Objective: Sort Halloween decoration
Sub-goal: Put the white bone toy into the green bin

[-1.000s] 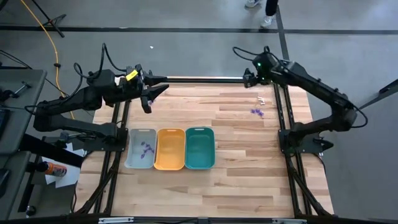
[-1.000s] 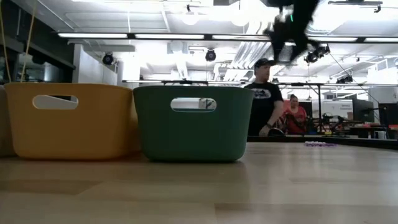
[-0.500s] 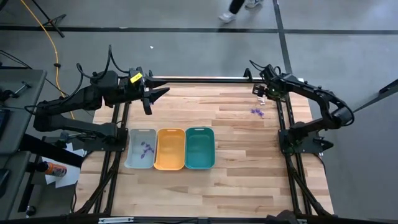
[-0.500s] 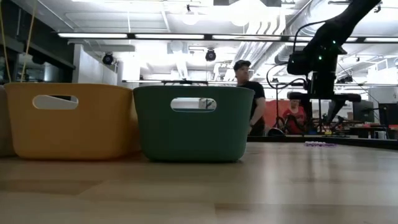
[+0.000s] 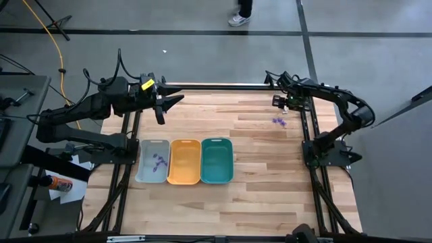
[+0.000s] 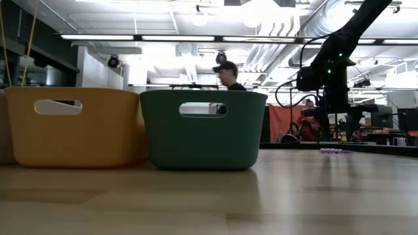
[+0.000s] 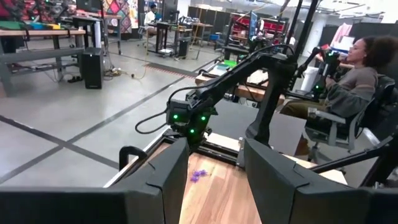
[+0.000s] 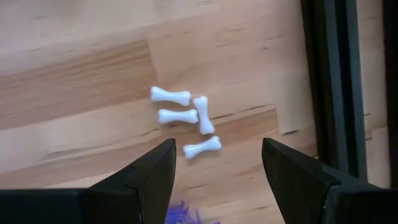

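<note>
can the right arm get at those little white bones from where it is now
Probably yes. The right claw hangs open right above the four white bones, which lie bare on the table with nothing over them. The purple pieces lie close by but apart, so they shouldn't block a descent.

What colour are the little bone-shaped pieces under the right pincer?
White: four small bones lying on the wooden table, clearest in the right wrist view.

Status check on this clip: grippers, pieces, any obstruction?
Right gripper open above white bones. Left gripper open, waiting. Purple pieces in grey tray. Nothing blocking.
</note>
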Controlling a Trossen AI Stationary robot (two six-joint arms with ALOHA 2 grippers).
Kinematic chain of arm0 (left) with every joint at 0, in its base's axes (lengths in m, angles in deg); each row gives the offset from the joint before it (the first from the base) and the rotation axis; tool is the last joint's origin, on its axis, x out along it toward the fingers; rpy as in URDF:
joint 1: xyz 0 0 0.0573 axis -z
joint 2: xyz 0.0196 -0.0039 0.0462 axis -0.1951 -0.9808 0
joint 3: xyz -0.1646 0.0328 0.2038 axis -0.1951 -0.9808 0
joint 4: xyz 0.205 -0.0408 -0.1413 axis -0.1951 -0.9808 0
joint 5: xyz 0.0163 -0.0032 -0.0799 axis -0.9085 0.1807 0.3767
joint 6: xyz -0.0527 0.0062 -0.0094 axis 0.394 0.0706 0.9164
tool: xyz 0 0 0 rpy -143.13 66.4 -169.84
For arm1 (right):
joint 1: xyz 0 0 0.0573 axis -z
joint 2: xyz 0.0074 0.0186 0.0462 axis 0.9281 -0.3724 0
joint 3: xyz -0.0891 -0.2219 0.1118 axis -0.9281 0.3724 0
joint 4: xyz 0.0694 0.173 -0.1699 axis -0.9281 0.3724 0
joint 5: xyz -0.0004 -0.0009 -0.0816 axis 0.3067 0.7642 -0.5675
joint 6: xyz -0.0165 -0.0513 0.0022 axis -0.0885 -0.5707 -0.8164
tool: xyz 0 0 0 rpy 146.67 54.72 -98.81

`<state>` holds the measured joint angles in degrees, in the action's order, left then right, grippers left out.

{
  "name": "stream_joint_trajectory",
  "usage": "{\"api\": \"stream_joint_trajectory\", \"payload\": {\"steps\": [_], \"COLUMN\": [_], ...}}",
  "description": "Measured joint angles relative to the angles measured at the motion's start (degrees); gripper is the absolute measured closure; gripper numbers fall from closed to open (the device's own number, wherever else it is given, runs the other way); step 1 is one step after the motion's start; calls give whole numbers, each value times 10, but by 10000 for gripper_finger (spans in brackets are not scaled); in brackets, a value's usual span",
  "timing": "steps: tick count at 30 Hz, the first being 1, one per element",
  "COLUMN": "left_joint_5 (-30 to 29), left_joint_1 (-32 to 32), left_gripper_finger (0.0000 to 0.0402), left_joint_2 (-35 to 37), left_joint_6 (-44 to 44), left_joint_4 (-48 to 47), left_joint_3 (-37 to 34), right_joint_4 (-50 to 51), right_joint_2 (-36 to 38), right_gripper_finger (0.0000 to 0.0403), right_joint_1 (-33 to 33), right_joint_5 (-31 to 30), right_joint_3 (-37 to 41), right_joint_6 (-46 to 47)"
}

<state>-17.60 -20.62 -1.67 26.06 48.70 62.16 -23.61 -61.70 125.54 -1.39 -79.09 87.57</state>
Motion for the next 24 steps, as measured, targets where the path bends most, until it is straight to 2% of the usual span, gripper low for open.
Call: {"api": "stream_joint_trajectory", "payload": {"steps": [5,10,16,24], "left_joint_5": [0,0,0,0], "left_joint_1": [0,0,0,0], "left_gripper_finger": [254,254,254,254], "left_joint_2": [0,0,0,0], "left_joint_6": [15,20,31,45], "left_joint_4": [0,0,0,0], "left_joint_3": [0,0,0,0], "right_joint_4": [4,2,-8,-10], "right_joint_2": [-13,-38,-59,-64], "right_gripper_finger": [178,224,276,300], "right_joint_1": [-13,-31,-46,-47], "right_joint_5": [-15,-19,-64,-67], "right_joint_3": [1,1,1,1], "right_joint_6": [-5,-8,20,23]}}
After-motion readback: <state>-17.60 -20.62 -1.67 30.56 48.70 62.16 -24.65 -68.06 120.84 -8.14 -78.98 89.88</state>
